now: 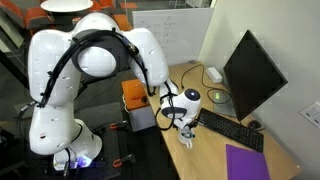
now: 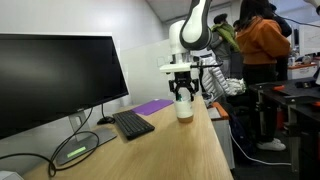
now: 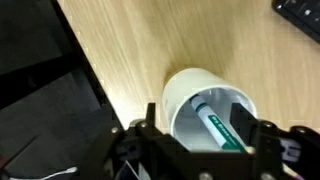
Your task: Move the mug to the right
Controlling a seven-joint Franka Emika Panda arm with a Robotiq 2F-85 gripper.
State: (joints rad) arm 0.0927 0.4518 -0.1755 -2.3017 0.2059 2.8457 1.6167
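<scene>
The white mug (image 3: pixel 195 88) stands upright on the wooden table (image 3: pixel 130 45) with a green-and-white marker (image 3: pixel 215 128) lying inside it. It also shows in both exterior views (image 1: pixel 185 137) (image 2: pixel 184 110), near the table's edge. My gripper (image 3: pixel 203 122) hangs straight above it, with one finger on each side of the rim. A thin gap shows at one finger, so the jaws look open just above the mug. In both exterior views the gripper (image 1: pixel 186 122) (image 2: pixel 183 92) sits right on top of the mug.
A black keyboard (image 1: pixel 230 128) (image 2: pixel 132 124) lies beside the mug, in front of a monitor (image 1: pixel 252 72) (image 2: pixel 55 80). A purple sheet (image 1: pixel 248 162) (image 2: pixel 152 106) lies farther along. A black computer mouse (image 1: pixel 215 96) sits by the monitor. A person in orange (image 2: pixel 262 40) stands nearby.
</scene>
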